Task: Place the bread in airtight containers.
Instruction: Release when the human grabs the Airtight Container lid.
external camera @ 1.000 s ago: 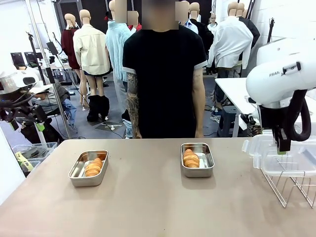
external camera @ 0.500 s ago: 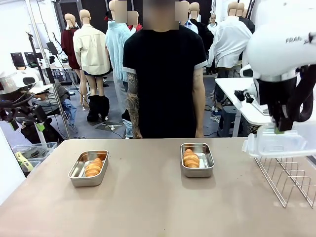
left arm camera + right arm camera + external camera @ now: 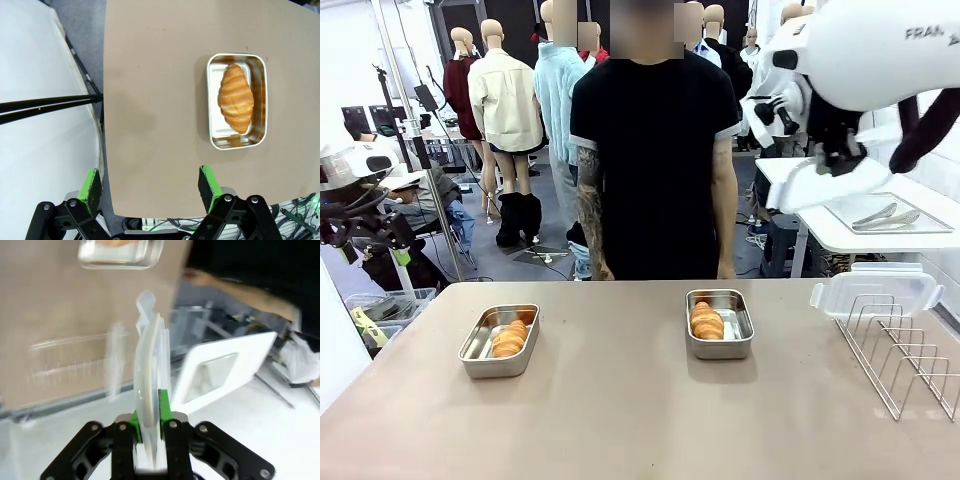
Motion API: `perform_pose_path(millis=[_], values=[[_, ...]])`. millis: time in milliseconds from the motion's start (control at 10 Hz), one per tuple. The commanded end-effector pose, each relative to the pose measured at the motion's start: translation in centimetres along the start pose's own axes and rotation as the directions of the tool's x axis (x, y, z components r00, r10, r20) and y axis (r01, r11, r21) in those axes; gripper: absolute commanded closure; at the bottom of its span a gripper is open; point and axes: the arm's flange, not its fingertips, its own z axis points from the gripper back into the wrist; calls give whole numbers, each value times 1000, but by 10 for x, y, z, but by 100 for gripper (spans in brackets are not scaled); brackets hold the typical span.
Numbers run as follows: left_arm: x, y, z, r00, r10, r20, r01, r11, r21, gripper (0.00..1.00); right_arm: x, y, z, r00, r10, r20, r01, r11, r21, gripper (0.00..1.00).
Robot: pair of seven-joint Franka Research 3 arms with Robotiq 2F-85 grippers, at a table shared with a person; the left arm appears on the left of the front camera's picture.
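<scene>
Right tool point(image 3: 149, 405) clamps clear lid point(image 3: 145, 350) edge-on, wrist view.

The table point(image 3: 620, 420) was viewed low from the front, toward the person point(image 3: 653, 160). The left tin point(image 3: 499, 340) was shared with the high, downward left wrist view, at its upper right. The right wrist view was held close on a lid point(image 3: 147, 385).

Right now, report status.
Left gripper open, near table's edge. Right gripper shut on clear lid, held high. Both croissants sit in open steel tins. Second lid rests on wire rack.
</scene>
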Motion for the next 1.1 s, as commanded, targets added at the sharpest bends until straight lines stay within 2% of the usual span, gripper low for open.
perform_pose_path(millis=[0,200,300,500,600,700,800,1000], values=[[0,2,0,1000,16,4,-16,1000,25,0,2,-51,-34,981,-94,172,107,992,-71,100],[0,2,0,1000,16,4,-16,1000,25,0,13,-83,-59,967,-115,227,109,993,40,100],[0,2,0,1000,16,4,-16,1000,25,0,4,-48,-32,988,-85,127,95,992,-77,100],[0,2,0,1000,16,4,-16,1000,25,0,4,-48,-32,988,-85,127,95,992,-77,100],[0,2,0,1000,16,4,-16,1000,25,0,13,-68,-53,980,-107,166,115,993,-40,100],[0,2,0,1000,16,4,-16,1000,25,0,11,-57,-62,981,-40,187,57,995,-83,100],[0,2,0,1000,16,4,-16,1000,25,0,12,-65,-72,977,-36,211,63,990,-123,100],[0,2,0,1000,16,4,-16,1000,25,0,11,-92,-90,969,-6,247,24,997,-72,100]])
